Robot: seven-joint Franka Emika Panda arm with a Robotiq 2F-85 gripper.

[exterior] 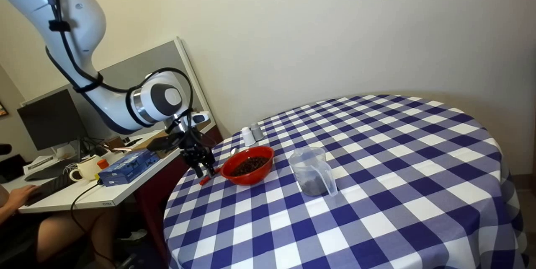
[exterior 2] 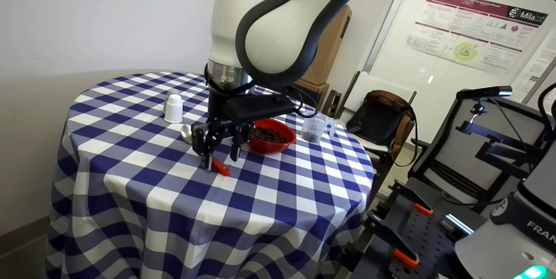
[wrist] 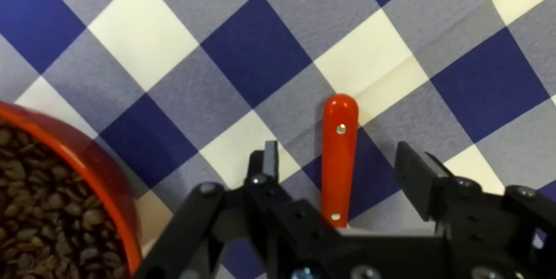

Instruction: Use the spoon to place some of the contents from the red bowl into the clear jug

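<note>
The spoon (wrist: 341,111) has a red riveted handle and a silver head (exterior 2: 186,134). It lies on the checked cloth beside the red bowl (exterior: 252,179). The red bowl also shows in the wrist view (wrist: 104,179) and holds the contents (wrist: 52,214), dark brown beans. My gripper (wrist: 339,159) is open above the handle, one finger on each side and apart from it. In an exterior view the gripper (exterior 2: 221,159) is low over the handle. The clear jug (exterior: 310,168) stands upright beyond the bowl; something greyish shows at its bottom. The gripper hides the spoon's middle.
A white shaker (exterior 2: 173,108) and a grey shaker (exterior: 256,131) stand behind the spoon head. The round table (exterior: 377,168) has a blue-and-white checked cloth. A desk (exterior: 125,185) with a blue box (exterior: 129,168) and a person's hand (exterior: 21,195) is beside it.
</note>
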